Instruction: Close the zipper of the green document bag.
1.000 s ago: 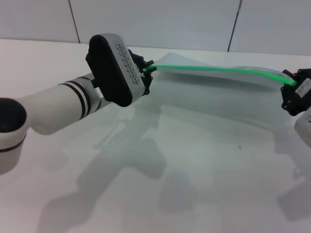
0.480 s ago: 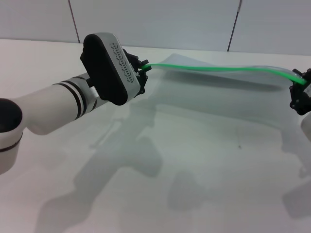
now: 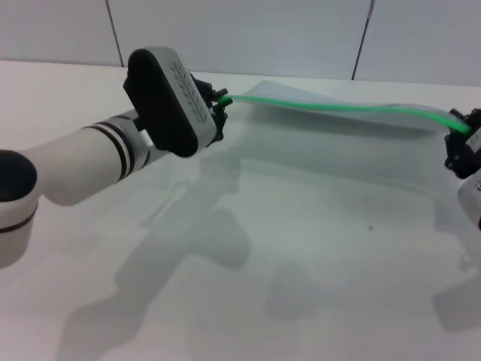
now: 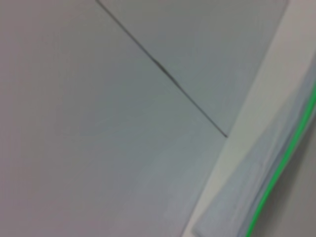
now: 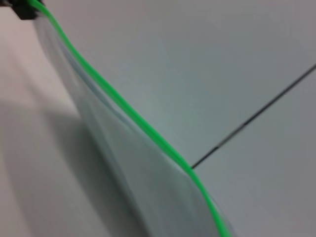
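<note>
The green document bag (image 3: 331,154) is a pale translucent pouch that hangs above the white table, held up by its top edge. The zipper (image 3: 338,107) is the bright green strip along that edge, stretched between my two grippers. My left gripper (image 3: 222,105) is shut on the strip's left end. At the frame's right border my right gripper (image 3: 460,141) is shut on the right end. I cannot make out the slider. The left wrist view shows the zipper (image 4: 281,168) beside the bag's folds. In the right wrist view the zipper (image 5: 133,118) runs off to a dark tip far away.
The white table (image 3: 301,293) lies under the bag, with only shadows on it. A grey panelled wall (image 3: 240,34) with dark seams stands behind. My left forearm (image 3: 90,162) crosses the left side of the table.
My right gripper has moved to the right with its end of the zipper. The left gripper has shifted slightly left, so the green strip is pulled straighter.
</note>
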Motion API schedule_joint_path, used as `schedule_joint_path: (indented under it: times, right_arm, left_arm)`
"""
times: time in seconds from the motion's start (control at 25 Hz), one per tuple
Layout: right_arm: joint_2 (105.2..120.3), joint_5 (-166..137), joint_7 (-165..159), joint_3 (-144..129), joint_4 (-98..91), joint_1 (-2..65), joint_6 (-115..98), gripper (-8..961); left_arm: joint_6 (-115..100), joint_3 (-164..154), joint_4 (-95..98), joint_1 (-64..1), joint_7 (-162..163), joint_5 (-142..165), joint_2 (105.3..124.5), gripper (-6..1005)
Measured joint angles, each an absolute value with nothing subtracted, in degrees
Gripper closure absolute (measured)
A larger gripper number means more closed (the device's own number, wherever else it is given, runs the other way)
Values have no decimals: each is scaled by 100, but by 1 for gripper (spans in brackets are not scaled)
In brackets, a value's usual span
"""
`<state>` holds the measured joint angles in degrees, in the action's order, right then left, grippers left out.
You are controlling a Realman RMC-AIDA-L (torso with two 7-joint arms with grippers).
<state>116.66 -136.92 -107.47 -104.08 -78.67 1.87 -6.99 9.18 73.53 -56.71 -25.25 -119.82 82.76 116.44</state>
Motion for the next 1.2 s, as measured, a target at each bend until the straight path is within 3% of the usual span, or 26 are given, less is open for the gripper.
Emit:
schedule_joint_path:
  times: [0.4,0.52,0.84,1.04,1.2]
  right_arm:
    - [11668,-11497,-10991,-11633,-6750,350,3702,751]
    - [11646,-11073,-11701,-12014,-6308,657,4690,611]
    - [11627,-11066,-14524,-12525,-5148,1186,5291,309]
    - [11676,-10963,-14714,-13103,-4454,1590,5712,232]
    - [11670,-10678,-14811,-13391,-4311,1715,5864,233]
  left_arm:
    - [1280,7998,-5809,-2573,-11970,6171,11648,750]
    - [2237,8501,-5659,-2514,-12027,5392,11640,740]
    - [3925,8748,-4935,-2348,-13287,3671,11669,437]
    - [4023,8277,-4849,-2112,-14520,2537,11687,288]
    - [4031,8015,-4605,-2083,-15284,1534,11698,237]
